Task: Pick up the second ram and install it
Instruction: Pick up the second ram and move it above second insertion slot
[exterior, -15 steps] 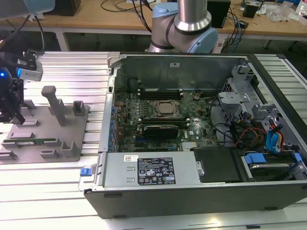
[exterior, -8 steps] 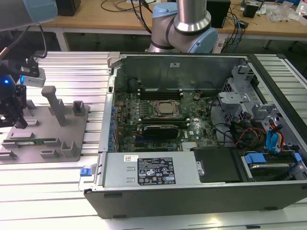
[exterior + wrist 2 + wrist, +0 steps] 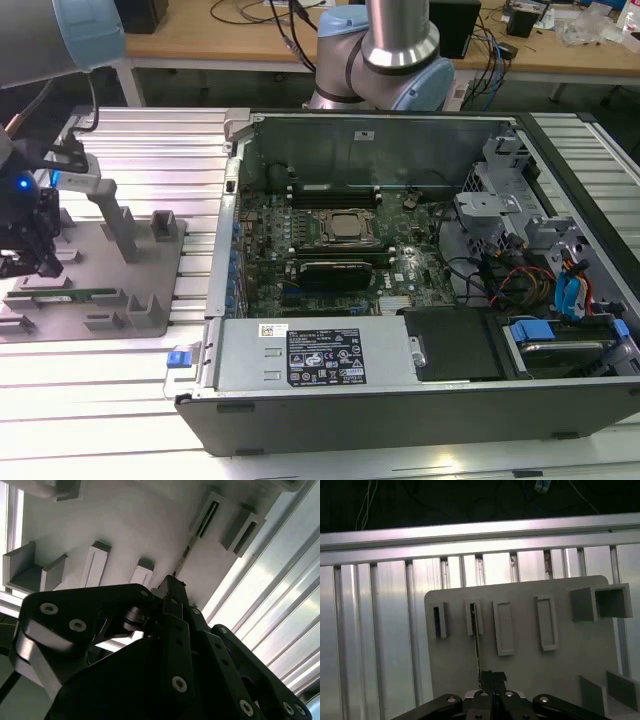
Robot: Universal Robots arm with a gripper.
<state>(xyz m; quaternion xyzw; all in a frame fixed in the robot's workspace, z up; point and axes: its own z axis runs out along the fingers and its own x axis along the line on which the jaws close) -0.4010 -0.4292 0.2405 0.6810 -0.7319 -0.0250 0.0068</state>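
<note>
Second ram (image 3: 78, 295): thin green board stick, set on edge in the grey holder tray (image 3: 150, 312) on the ribbed surface (image 3: 110, 400). Judged light, stiff, fragile; best held by both flat faces. Gripper (image 3: 492, 676) at 1 end, fingers (image 3: 486, 676) together; pinch on it unconfirmed.

Silver arm (image 3: 400, 25), pale-blue joint caps (image 3: 88, 30), black screw-studded gripper (image 3: 492, 676).

Overhead light glares white off the ribbed worktop (image 3: 100, 400) at seven o'clock in the exterior view; the computer case (image 3: 400, 415) interior lies dim. In the second wrist view the pincer (image 3: 170, 587) seems backlit, nearly black.
</note>
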